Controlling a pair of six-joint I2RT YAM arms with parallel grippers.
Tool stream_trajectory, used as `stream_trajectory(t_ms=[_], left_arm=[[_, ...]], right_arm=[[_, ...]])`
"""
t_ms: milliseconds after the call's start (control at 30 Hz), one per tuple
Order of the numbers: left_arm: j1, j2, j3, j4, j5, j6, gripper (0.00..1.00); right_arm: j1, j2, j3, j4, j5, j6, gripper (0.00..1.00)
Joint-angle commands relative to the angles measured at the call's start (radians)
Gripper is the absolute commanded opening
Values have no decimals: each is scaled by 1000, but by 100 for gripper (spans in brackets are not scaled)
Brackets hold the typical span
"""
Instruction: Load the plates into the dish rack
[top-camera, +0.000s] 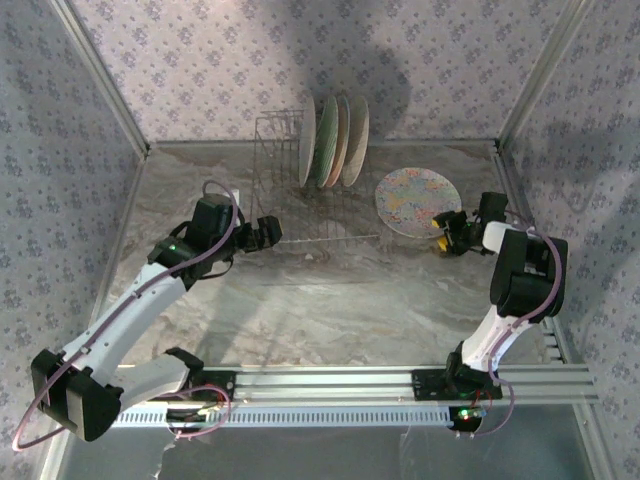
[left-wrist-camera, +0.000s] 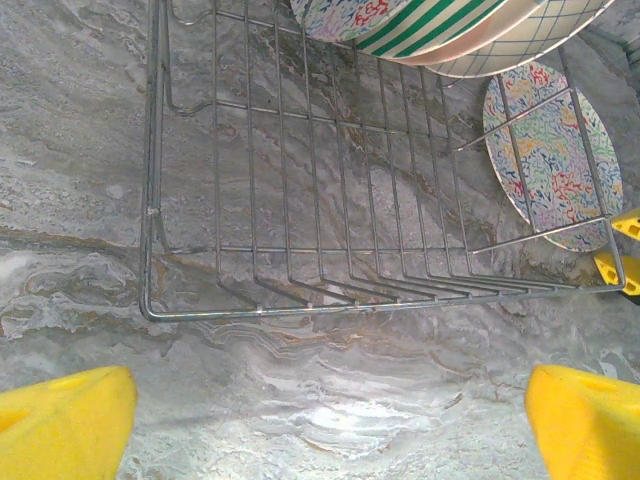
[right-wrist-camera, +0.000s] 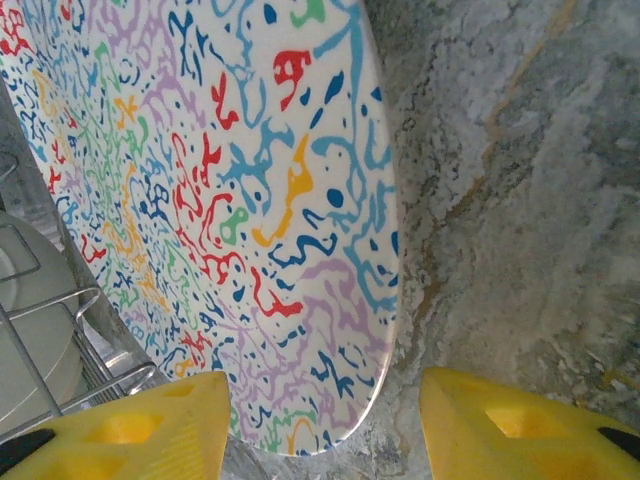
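The wire dish rack (top-camera: 300, 200) stands at the back middle with four plates (top-camera: 335, 140) upright in its right half. A multicoloured mosaic plate (top-camera: 418, 200) lies flat on the table to the rack's right. My right gripper (top-camera: 445, 235) is at that plate's near right edge. In the right wrist view it is open (right-wrist-camera: 325, 430), its yellow fingers (right-wrist-camera: 530, 425) either side of the mosaic plate's (right-wrist-camera: 230, 200) rim and not pressing it. My left gripper (top-camera: 268, 232) hovers wide open (left-wrist-camera: 325, 430) before the rack's (left-wrist-camera: 350, 250) near left corner, nothing between its fingers.
Patterned walls close the table at the back and both sides, with metal posts in the corners. The rack's left half (left-wrist-camera: 250, 180) holds nothing. A pale plate (right-wrist-camera: 30, 330) behind rack wires shows at the right wrist view's left edge.
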Motion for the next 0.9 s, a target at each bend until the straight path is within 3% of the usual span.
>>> stream_trajectory(t_ms=[0, 533, 867], left_arm=[[6, -12, 36, -1, -2, 15, 99], [23, -31, 19, -9, -5, 17, 99], [31, -46, 6, -11, -3, 12, 99]], right_arm=[[7, 26, 23, 18, 20, 35, 53], [24, 89, 16, 136, 41, 104, 33], [28, 79, -38, 233, 66, 138, 6]])
